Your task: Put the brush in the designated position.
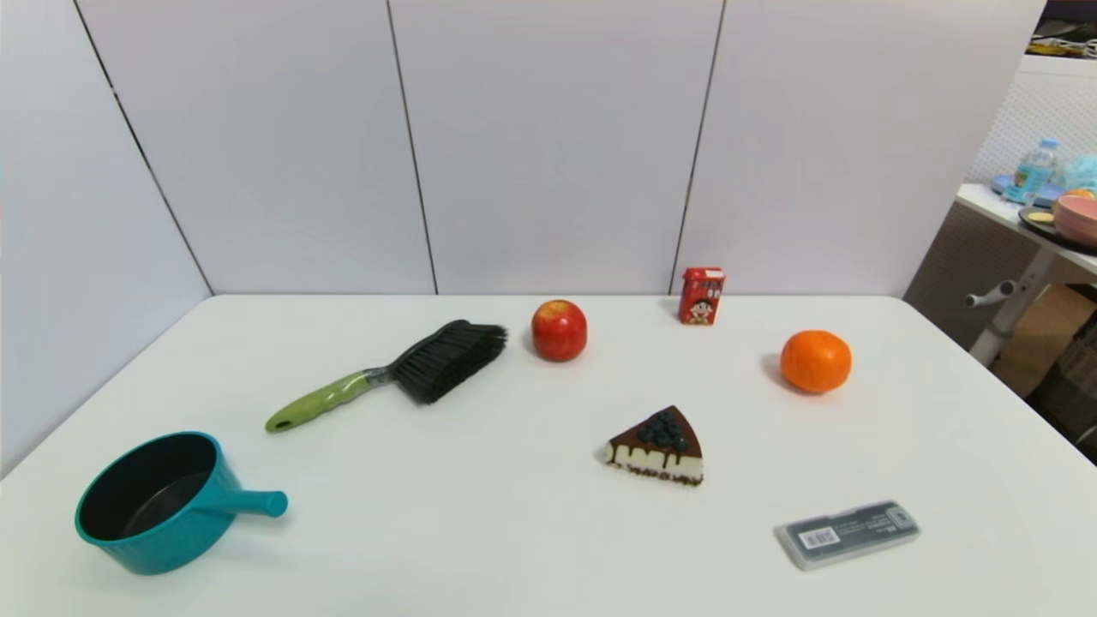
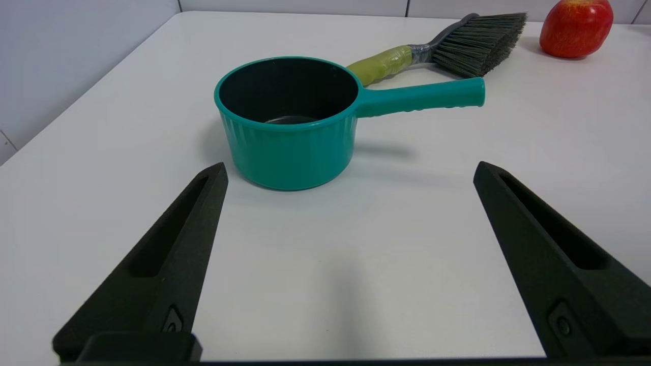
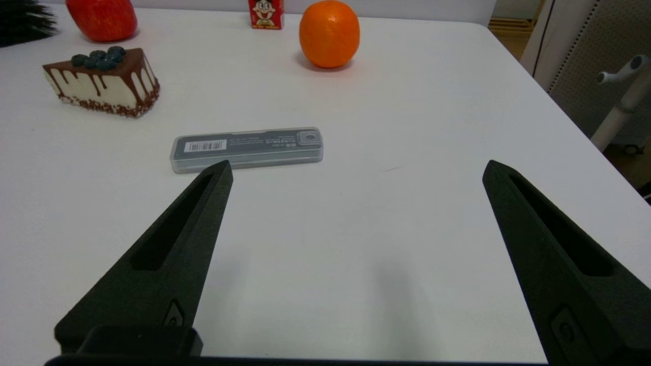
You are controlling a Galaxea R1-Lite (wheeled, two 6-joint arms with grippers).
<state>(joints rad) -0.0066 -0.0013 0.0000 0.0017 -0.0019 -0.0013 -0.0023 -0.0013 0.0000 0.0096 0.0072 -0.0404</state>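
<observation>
The lime-green-handled, black-bristled brush (image 1: 390, 374) lies flat beside the red apple (image 1: 559, 330); left gripper (image 2: 351, 170) and right gripper (image 3: 357, 169) hover with fingers spread wide (holding nothing).

Head camera looks down across the table (image 1: 480, 548); both wrist cameras sit low near it — all share the apple (image 1: 559, 330).

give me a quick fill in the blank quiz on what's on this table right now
1. The brush has black bristles and a ____ handle.
2. The round fruit nearest the brush's bristles is the red ____.
3. The cake slice is topped with ____.
4. The left gripper and right gripper both stand ____, holding nothing.

Missing words: green; apple; blueberries; open
</observation>
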